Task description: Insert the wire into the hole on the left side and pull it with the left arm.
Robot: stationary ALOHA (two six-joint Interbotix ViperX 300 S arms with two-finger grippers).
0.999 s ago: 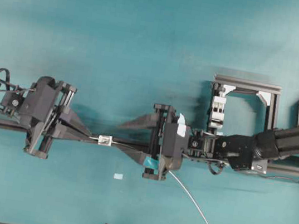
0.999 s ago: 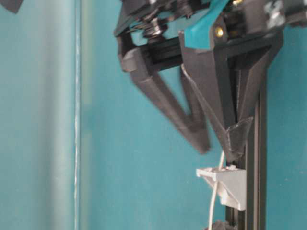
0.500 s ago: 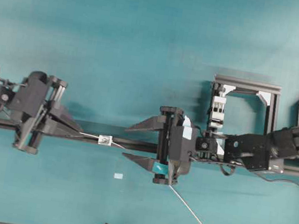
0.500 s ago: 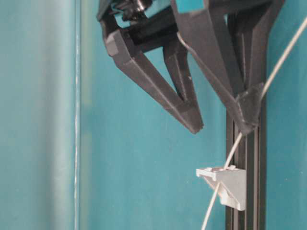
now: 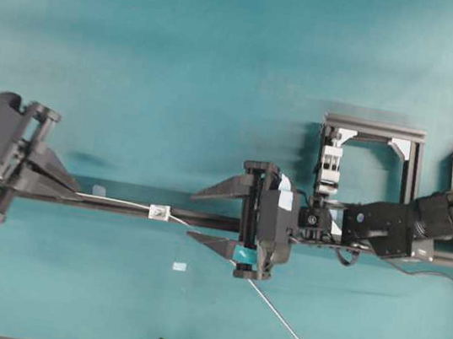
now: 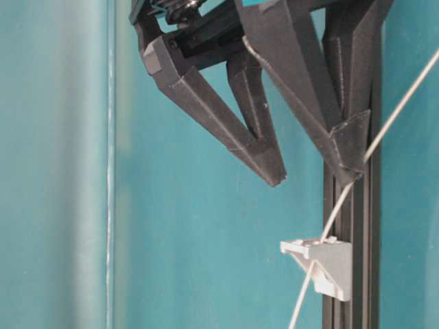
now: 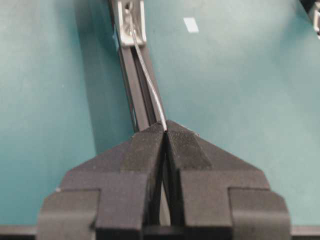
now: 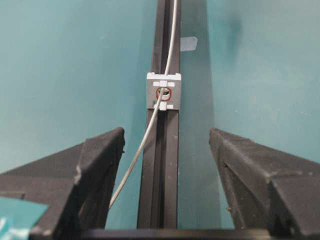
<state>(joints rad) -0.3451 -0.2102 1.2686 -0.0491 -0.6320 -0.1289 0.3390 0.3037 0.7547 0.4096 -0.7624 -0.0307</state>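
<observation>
The wire vanishes between my left gripper's pressed fingertips; its far end runs off the overhead picture's edge at five o'clock.

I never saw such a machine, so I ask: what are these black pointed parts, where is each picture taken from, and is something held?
These are two robot arms above a teal table. One picture looks down from overhead, one from table level, and two come from cameras on the wrists. The plain black left gripper is shut on the thin pale grey wire. The wire passes through the hole in the small white-silver square block, which sits on the long black rail. The right gripper with teal tape stands open around the rail and holds nothing. A white clamp block stands behind it.
</observation>
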